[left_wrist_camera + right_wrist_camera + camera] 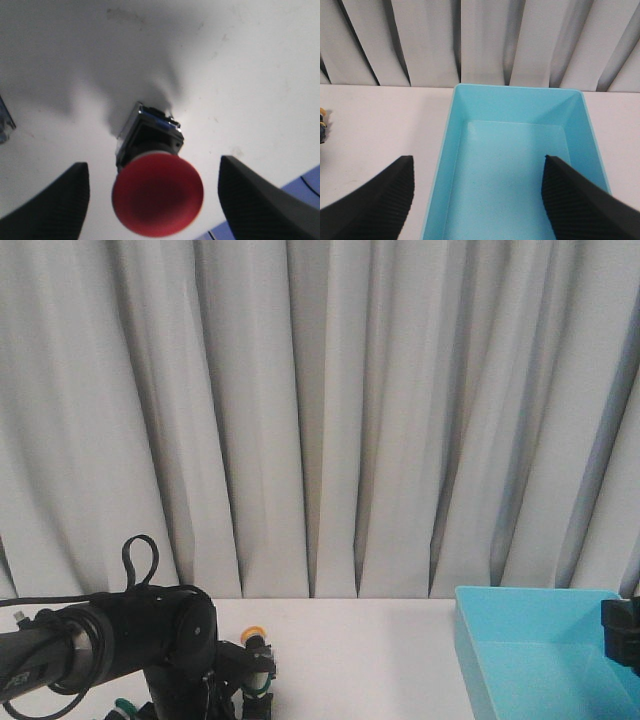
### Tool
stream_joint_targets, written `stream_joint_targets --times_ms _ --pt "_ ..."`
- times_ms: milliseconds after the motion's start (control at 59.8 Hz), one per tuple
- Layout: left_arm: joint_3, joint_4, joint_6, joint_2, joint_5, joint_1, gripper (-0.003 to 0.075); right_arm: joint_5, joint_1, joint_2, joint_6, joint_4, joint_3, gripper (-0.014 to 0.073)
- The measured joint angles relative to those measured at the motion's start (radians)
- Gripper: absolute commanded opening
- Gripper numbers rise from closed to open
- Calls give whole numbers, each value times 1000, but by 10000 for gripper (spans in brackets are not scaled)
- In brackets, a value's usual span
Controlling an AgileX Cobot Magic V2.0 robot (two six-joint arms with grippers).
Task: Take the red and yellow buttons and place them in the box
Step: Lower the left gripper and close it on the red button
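Jaws wide apart on both arms, the left gripper (152,200) straddles a red button (157,194) lying on the table (250,60) ungripped, while the box (520,165) under the right gripper (477,200) looks empty, so nothing seems delivered.

Our front camera looks level across the tabletop (350,650) at a grey curtain (330,410), catching only the table's far strip. Our left wrist camera hangs close above a red button (157,194), looking down. Our right wrist camera looks forward and down into the blue box (512,170), which the front view also shows at its lower right.
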Motion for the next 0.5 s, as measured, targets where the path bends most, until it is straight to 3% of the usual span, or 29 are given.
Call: stream_joint_targets --times_ms 184,502 --pt "0 0 0 1 -8 0 368 0 0 0 0 0 0 529" --pt "0 4 0 1 -14 0 41 2 0 0 0 0 0 529"
